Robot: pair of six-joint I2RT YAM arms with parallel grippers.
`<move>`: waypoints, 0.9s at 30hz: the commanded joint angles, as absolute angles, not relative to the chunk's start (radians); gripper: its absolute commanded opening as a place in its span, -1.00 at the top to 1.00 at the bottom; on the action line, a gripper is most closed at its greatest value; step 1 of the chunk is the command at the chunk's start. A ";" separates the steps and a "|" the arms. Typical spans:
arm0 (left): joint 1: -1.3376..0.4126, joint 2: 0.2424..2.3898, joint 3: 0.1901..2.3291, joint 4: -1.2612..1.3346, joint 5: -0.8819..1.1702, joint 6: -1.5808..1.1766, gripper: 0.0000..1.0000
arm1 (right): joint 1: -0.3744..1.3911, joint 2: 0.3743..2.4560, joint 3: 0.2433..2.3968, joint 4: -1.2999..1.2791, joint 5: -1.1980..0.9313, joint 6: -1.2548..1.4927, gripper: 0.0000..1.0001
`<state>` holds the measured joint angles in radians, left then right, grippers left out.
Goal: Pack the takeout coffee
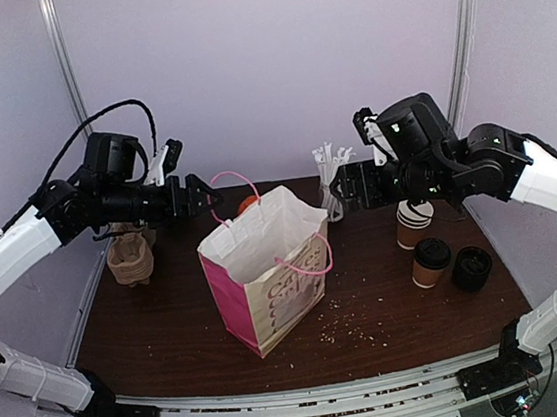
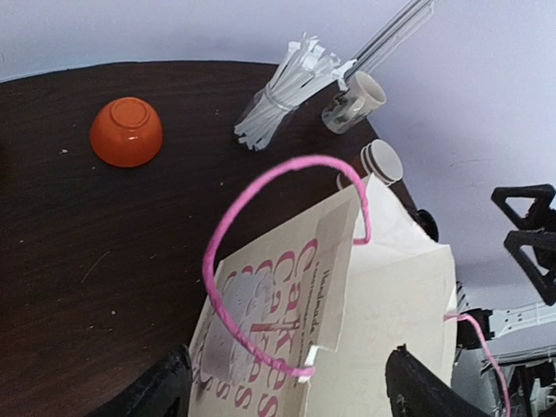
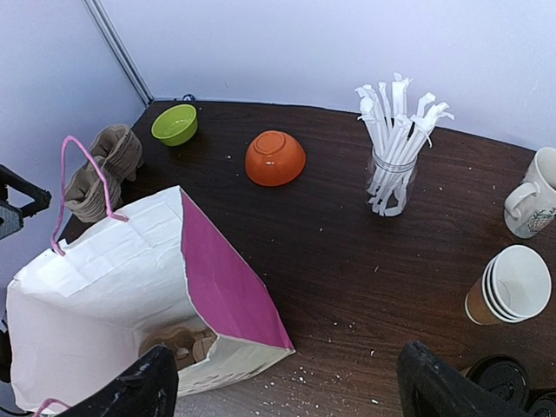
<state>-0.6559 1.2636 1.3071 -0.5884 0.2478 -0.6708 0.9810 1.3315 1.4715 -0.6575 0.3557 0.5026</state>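
takeout coffee [image 3: 501, 375] partly out of view; left end effector [image 1: 200, 195], right end effector [image 1: 345, 189] wide

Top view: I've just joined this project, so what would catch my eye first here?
The white-and-pink bag stands open in the middle, pink handles up. The open left gripper and right gripper flank its mouth. The lidded coffee cup stands on the table to its right.

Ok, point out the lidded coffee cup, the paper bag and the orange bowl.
lidded coffee cup [image 1: 431, 253], top view, on its black lid.
paper bag [image 1: 288, 293], top view, on its printed side.
orange bowl [image 3: 275, 157], right wrist view, on its upturned base.
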 commanded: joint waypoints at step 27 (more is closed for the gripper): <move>-0.744 1.424 1.433 -0.787 0.283 -0.287 0.16 | 0.976 1.307 1.418 -0.657 0.309 0.560 -0.80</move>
